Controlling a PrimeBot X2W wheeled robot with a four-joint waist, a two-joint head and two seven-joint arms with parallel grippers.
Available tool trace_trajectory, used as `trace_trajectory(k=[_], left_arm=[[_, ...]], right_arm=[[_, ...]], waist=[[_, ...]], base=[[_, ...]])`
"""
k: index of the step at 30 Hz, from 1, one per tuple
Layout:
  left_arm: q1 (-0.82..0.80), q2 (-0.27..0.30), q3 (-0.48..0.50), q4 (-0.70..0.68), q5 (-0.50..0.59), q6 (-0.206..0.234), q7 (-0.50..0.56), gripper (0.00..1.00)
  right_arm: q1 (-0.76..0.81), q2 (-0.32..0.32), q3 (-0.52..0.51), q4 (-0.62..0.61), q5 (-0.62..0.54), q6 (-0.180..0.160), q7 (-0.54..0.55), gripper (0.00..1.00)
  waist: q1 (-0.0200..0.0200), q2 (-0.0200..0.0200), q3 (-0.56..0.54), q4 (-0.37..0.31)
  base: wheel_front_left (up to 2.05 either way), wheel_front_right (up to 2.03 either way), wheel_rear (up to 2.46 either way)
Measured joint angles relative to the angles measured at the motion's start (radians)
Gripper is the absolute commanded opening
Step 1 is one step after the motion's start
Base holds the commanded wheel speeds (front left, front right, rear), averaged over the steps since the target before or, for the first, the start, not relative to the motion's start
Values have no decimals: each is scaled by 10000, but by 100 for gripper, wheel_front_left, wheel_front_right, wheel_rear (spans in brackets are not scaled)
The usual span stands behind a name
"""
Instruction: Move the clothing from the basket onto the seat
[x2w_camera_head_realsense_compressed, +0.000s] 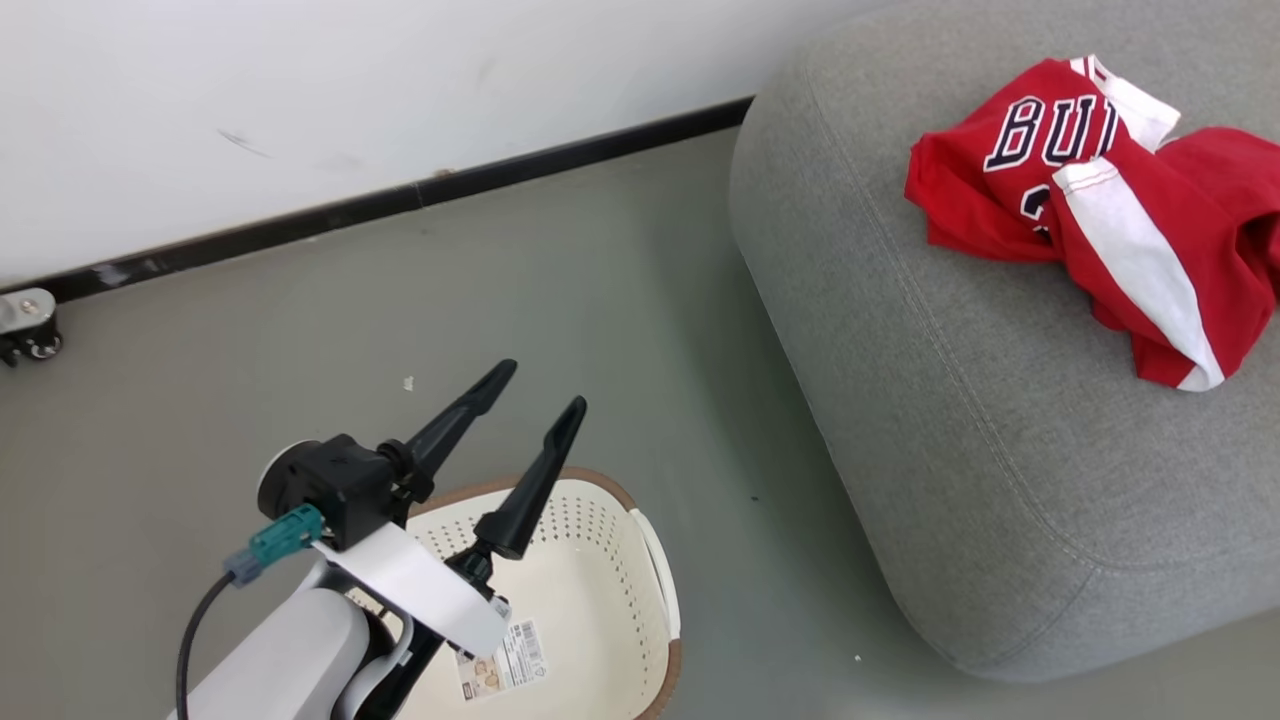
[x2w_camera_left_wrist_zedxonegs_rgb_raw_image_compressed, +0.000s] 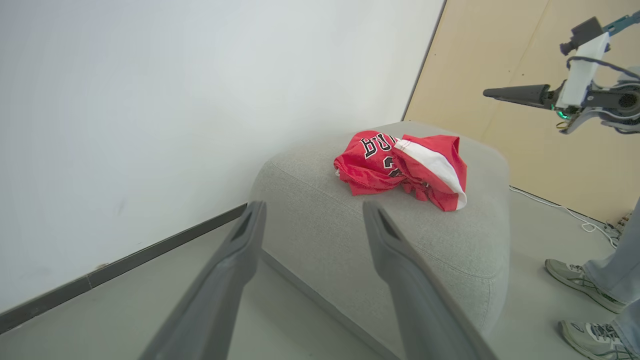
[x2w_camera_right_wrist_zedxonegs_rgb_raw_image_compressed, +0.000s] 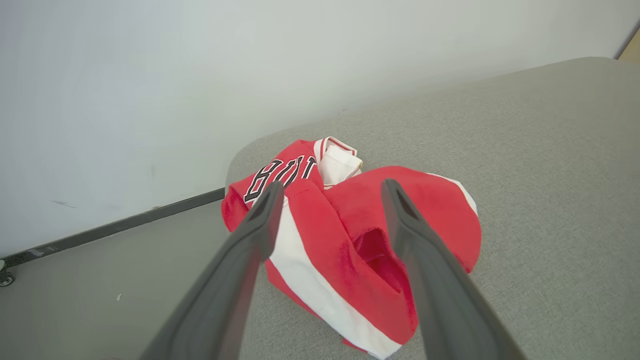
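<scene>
Left pincer (x2w_camera_head_realsense_compressed: 544, 384): spread wide, nothing between the fingers. It hangs off the seat (x2w_camera_head_realsense_compressed: 950, 420), out over the grey floor (x2w_camera_head_realsense_compressed: 600, 280), and my left wrist camera looks along the fingers toward the seat's rounded end.

Right pincer (x2w_camera_right_wrist_zedxonegs_rgb_raw_image_compressed: 332, 184): also spread, pinching nothing. From the left wrist camera I see it high above the seat's far side, well clear of the upholstery. My right wrist camera looks down between the fingers at the clothing.

Clothing: both garments lie in one crumpled heap on top of the seat, back from the rounded end. The jersey (x2w_camera_head_realsense_compressed: 1010, 150) is the part of the heap nearer the white wall (x2w_camera_head_realsense_compressed: 300, 80), with only part of its black-and-white lettering legible. The shorts (x2w_camera_head_realsense_compressed: 1170, 250) lie touching it and partly over it, broad white stripe facing up.

Basket (x2w_camera_head_realsense_compressed: 600, 560): on the floor beside the seat's rounded end, near it but not touching. Its cream bottom carries a printed label (x2w_camera_head_realsense_compressed: 505, 660). My left forearm crosses in front of part of the rim.

Other notes: a black skirting strip (x2w_camera_head_realsense_compressed: 400, 195) runs along the foot of the wall and passes behind the seat. A pale wooden panel (x2w_camera_left_wrist_zedxonegs_rgb_raw_image_compressed: 525, 75) stands behind the seat's far side. A person's feet in light trainers (x2w_camera_left_wrist_zedxonegs_rgb_raw_image_compressed: 575, 277) stand on the floor beside the seat, on the side away from the wall.
</scene>
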Motion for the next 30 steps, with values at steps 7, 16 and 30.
trace_trajectory(k=[7, 16, 30], left_arm=[[310, -10, 318, 144, -253, 240, -77, 100], [539, -2, 700, 253, -330, 497, -107, 100], [1108, 17, 1275, 500, -420, 913, -201, 100]], right_arm=[[314, 15, 552, -717, 130, 0, -351, 100], [948, 21, 1266, -1672, 360, 0, -1057, 100], [1896, -67, 1845, -2385, 639, 0, -2401, 100]], waist=[[0, 0, -414, 248], [0, 0, -867, 663], [0, 0, -1401, 1427]], base=[[0, 0, 0], [0, 0, 0], [0, 0, 0]])
